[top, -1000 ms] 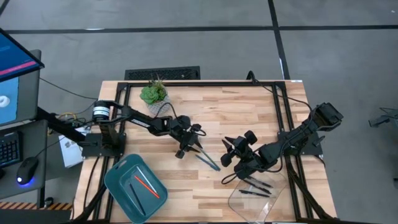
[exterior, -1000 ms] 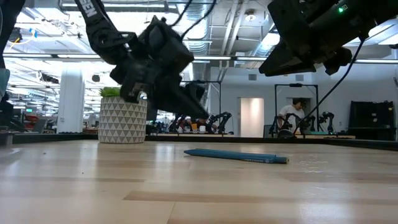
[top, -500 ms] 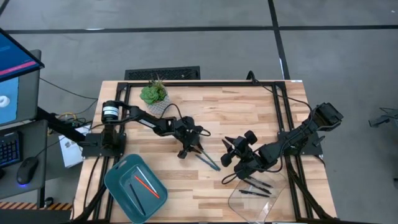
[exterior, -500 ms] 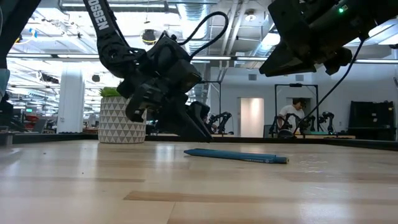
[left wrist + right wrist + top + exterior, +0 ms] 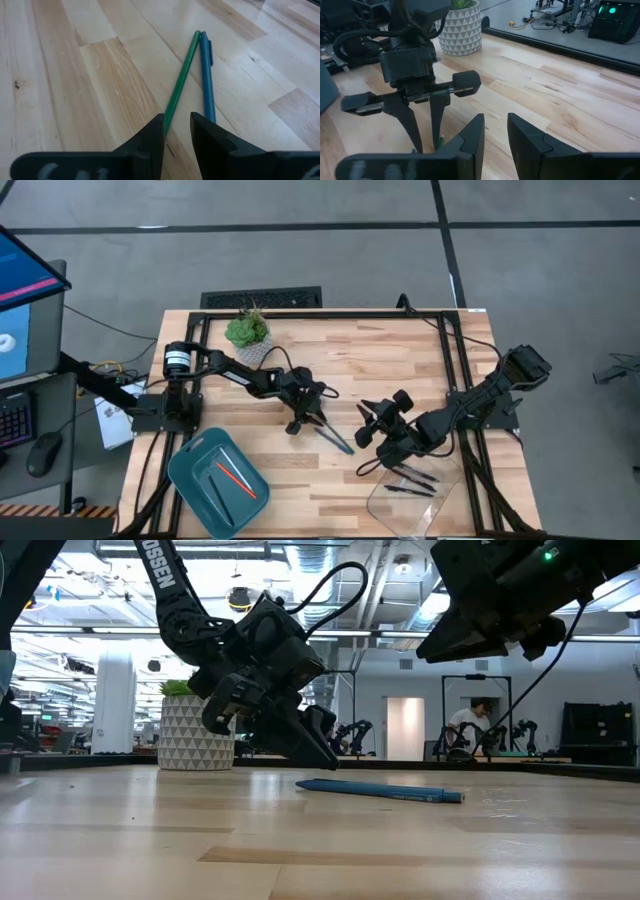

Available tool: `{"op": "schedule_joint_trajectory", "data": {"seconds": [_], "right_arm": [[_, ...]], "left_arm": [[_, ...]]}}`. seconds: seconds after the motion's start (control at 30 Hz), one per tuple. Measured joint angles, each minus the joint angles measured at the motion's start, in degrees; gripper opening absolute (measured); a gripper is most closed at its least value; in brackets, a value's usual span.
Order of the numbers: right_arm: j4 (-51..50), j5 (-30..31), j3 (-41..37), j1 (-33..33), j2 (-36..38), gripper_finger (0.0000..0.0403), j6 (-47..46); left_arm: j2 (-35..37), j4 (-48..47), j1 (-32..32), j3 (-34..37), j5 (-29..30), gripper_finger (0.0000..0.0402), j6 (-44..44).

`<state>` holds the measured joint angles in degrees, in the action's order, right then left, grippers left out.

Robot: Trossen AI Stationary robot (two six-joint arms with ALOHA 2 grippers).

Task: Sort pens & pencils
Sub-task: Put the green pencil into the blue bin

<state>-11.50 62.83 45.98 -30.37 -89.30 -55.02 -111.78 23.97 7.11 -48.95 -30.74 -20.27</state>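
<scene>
Since the earlier frames, your left arm has brought the left gripper (image 5: 176, 131) down over the near end of the green pencil (image 5: 181, 80), while the right arm has not shifted. One of the left fingers is now over that end of the pencil with a narrow gap between them; you cannot yet tell whether they are pressing on it, and the pencil is lying flat on the wood. The teal-blue pen (image 5: 206, 75) is lying just beside it, the two meeting at their far ends, so you are judging a risk of dragging the pen along. Your right gripper (image 5: 495, 132) is hovering above the table near the clear tray (image 5: 450, 498), fingers parted and holding nothing. As to progress, the teal tray (image 5: 190, 480) is holding an orange-red pencil (image 5: 238, 478) and one darker stick, and the clear tray is holding two or three black pens (image 5: 412, 482). By this judgement, the green pencil and the teal-blue pen are the only items remaining on the table. A potted plant (image 5: 247, 332) is standing at the far edge.
</scene>
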Motion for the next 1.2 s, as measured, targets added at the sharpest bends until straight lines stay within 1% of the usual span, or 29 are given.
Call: {"op": "schedule_joint_trajectory", "data": {"seconds": [0.7, 0.9, 1.07, 1.2], "right_arm": [[-0.01, 0.09, 0.0, 0.02, 0.0, 0.0107, 0.02], [-0.01, 0.09, 0.0, 0.02, 0.0, 0.0107, 0.02], [-0.01, 0.11, 0.0, 0.02, 0.0, 0.0107, 0.02], [-0.01, 0.11, 0.0, 0.02, 0.0, 0.0107, 0.02]], "left_arm": [[0.01, 0.0, 0.02, 0.04, 0.11, 0.0083, -0.06], [0.01, -0.02, 0.02, 0.07, 0.16, 0.0083, -1.11], [0.01, 0.07, 0.05, 0.07, 1.6, 0.0083, -3.27], [0.01, 1.51, 0.58, 0.07, 1.62, 0.0083, -3.71]]}}
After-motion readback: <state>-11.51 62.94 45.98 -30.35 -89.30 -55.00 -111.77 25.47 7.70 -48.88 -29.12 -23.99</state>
